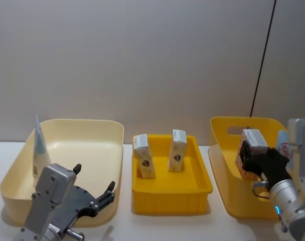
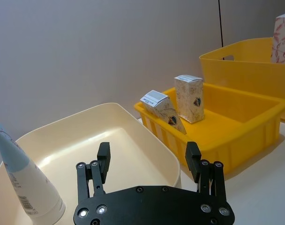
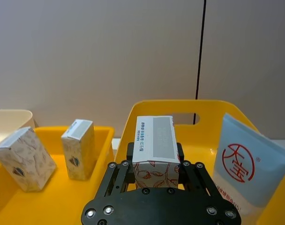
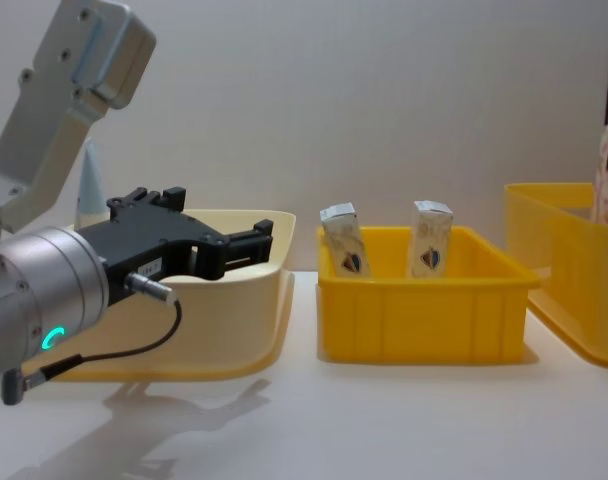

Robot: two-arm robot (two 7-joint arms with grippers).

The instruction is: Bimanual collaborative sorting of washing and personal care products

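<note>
My right gripper (image 1: pixel 250 159) is shut on a white carton printed with red leaves (image 1: pixel 252 140), held upright over the deep yellow bin (image 1: pixel 227 150) at the right. In the right wrist view the carton (image 3: pixel 154 136) sits between the fingers, with a light-blue tube with a red round logo (image 3: pixel 248 166) standing in the bin beside it. My left gripper (image 1: pixel 94 177) is open and holds nothing above the front rim of the cream bin (image 1: pixel 92 131). Another light-blue tube (image 1: pixel 39 150) leans upright in that bin's left corner. Two white cartons with dark emblems (image 1: pixel 144 156) (image 1: pixel 177 150) stand in the middle yellow tray (image 1: pixel 172 193).
The three containers stand in a row on the white table (image 1: pixel 167 228) against a grey wall. A black cable (image 1: pixel 263 60) hangs down the wall behind the right bin. Bare table lies in front of the bins.
</note>
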